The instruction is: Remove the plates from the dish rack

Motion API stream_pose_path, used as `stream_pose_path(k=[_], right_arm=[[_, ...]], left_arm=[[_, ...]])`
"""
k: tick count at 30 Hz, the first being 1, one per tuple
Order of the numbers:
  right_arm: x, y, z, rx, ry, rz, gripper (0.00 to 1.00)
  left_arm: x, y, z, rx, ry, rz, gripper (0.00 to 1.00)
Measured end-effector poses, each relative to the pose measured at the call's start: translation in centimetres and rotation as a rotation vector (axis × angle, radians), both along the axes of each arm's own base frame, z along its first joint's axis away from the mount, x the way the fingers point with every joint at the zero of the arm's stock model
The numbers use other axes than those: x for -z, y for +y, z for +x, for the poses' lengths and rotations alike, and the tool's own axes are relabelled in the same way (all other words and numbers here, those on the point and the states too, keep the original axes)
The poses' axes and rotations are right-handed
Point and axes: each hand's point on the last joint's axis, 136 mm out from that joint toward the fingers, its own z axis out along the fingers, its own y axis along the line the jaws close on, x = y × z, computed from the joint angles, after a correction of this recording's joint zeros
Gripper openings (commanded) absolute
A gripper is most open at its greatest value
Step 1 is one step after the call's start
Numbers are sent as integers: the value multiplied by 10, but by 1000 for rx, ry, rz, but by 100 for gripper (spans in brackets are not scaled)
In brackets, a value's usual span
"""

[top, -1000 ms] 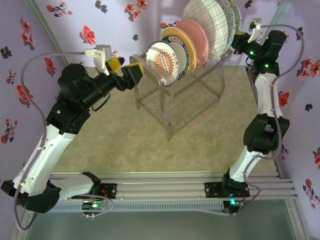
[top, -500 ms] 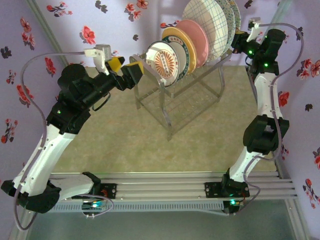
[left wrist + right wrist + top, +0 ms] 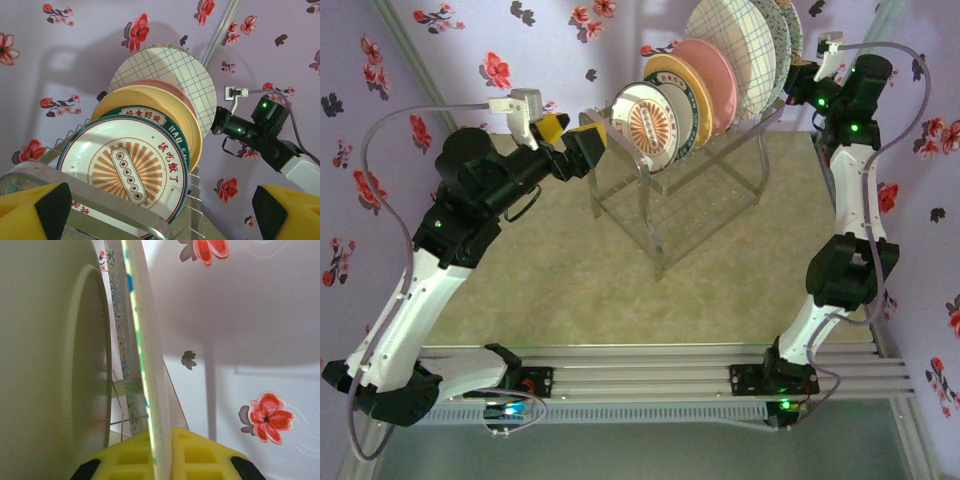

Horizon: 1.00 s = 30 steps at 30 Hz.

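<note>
Left claw (image 3: 575, 135): spread wide, nothing between my yellow pads (image 3: 20, 212); I'm hovering right at the front of the dish rack (image 3: 652, 225), face to face with the first plate
Right claw (image 3: 800, 82): up at the far end of the row, close against the rearmost plates; from my wrist a plate rim runs down between my pads, and I'm pinching that rim
Rack contents: every plate stands on edge in the upper tier's slots, one behind another
Front slot: sunburst plate (image 3: 648, 125), white with an orange centre and a green rim, its lower edge behind the rack's top bar in my left wrist view
Second: white plate, dark green rim, tight behind the sunburst one
Third: yellow plate
Fourth: pink plate (image 3: 715, 70), plain
Fifth: grid plate (image 3: 740, 40), fine lines on white
Back of the row: two pale plates (image 3: 785, 30), overlapping, one speckled with tiny flowers along its edge
Plate count: seven, all in the rack
Rack count: one, standing on the table (image 3: 570, 270)
Claws: two, one at each end of the plate row
</note>
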Motion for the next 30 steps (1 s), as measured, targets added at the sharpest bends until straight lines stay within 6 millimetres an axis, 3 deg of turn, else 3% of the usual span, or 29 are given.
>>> stream_pose_path(k=[9, 22, 30], right_arm=[[-20, -7, -7, 46, -37, -7, 0], [-49, -17, -19, 107, -99, -17, 0], [-64, -25, -27, 146, -129, -21, 0]], left_arm=[[-7, 0, 0, 1, -17, -26, 96], [-55, 5, -6, 12, -124, -202, 98], [-61, -2, 6, 17, -131, -262, 98]])
